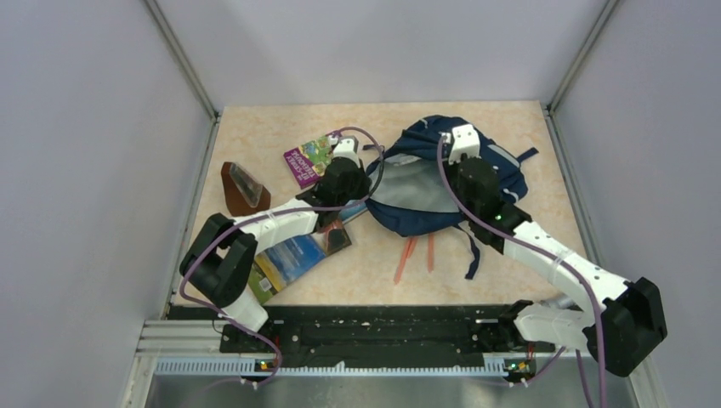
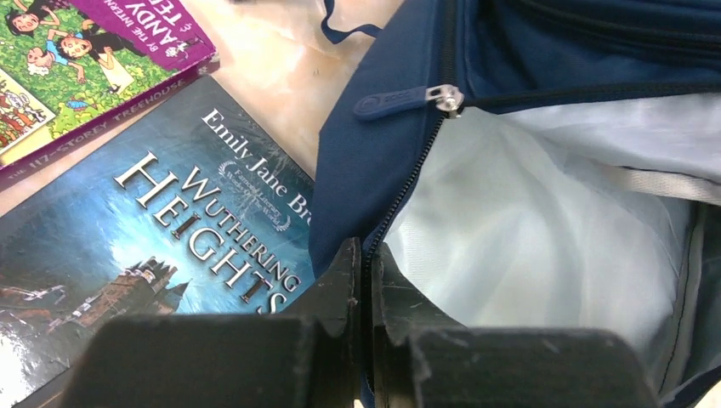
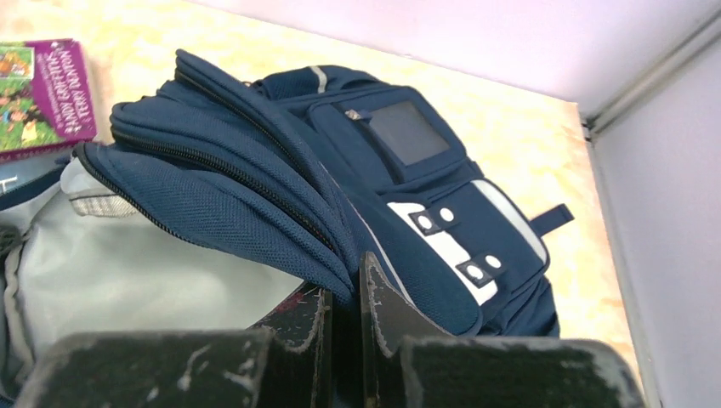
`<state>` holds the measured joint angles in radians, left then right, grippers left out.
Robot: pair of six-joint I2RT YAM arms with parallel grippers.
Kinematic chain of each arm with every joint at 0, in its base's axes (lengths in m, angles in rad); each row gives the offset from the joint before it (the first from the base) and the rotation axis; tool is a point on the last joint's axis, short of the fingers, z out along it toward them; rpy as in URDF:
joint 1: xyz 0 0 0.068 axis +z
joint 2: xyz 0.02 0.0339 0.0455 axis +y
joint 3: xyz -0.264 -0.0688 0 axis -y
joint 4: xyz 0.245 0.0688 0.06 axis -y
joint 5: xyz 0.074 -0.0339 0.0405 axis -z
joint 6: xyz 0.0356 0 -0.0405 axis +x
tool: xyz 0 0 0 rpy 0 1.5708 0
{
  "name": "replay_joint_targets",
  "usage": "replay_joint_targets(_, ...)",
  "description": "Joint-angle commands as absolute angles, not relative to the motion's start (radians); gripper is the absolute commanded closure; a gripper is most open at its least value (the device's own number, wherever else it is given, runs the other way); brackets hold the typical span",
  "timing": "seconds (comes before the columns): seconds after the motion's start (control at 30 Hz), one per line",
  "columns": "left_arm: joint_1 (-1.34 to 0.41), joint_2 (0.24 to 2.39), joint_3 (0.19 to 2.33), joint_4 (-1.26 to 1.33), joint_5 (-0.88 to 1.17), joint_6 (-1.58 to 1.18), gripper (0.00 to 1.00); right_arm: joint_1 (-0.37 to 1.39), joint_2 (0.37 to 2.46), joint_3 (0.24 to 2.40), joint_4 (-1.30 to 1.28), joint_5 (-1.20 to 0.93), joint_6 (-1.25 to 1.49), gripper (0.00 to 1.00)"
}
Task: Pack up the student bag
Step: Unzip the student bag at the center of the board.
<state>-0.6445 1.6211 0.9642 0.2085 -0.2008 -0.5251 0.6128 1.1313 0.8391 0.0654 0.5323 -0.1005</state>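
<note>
The bag (image 1: 414, 189) is laid on the desk (image 1: 272, 127) with its main pocket unzipped and the pale lining (image 2: 544, 212) exposed. It is gripped from both sides.

The left gripper (image 2: 364, 268) is clamped on the zip edge of the opening. Its fingers are pressed together, and the line of zip teeth is seen running down between them. A zip pull (image 2: 400, 100) is seen ahead of this gripper, slightly to its right, and the lining is spread out farther right. To its left a dark blue book (image 2: 161, 246), titled Wuthering Heights, is laid flat against the bag's edge. A purple book (image 2: 93, 59) is placed just beyond it, ahead and to the left. A brown wedge (image 1: 242, 189) is set well to the left, and a third book (image 1: 289, 259) is partly covered by the left arm.

The right gripper (image 3: 344, 293) is closed on a fold of the navy flap above the opening. The lining is seen to its left. The front pocket with its white patch (image 3: 442, 246) is seen ahead and to the right.
</note>
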Motion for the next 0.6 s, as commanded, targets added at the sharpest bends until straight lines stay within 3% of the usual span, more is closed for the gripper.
replay_joint_targets(0.0, -0.573, 1.631, 0.952, 0.164, -0.192, -0.512, 1.00, 0.605, 1.061, 0.983, 0.216, 0.759, -0.069, 1.00)
replay_joint_targets(0.4, -0.459, 1.647, 0.956, 0.141, -0.243, -0.457, 1.00, 0.597, 0.911, 0.877, 0.347, 0.942, 0.025, 1.00)
replay_joint_targets(0.57, -0.453, 1.642, 0.967, 0.115, -0.254, -0.433, 1.00, 0.597, 0.853, 0.795, 0.349, 0.914, 0.104, 1.00)
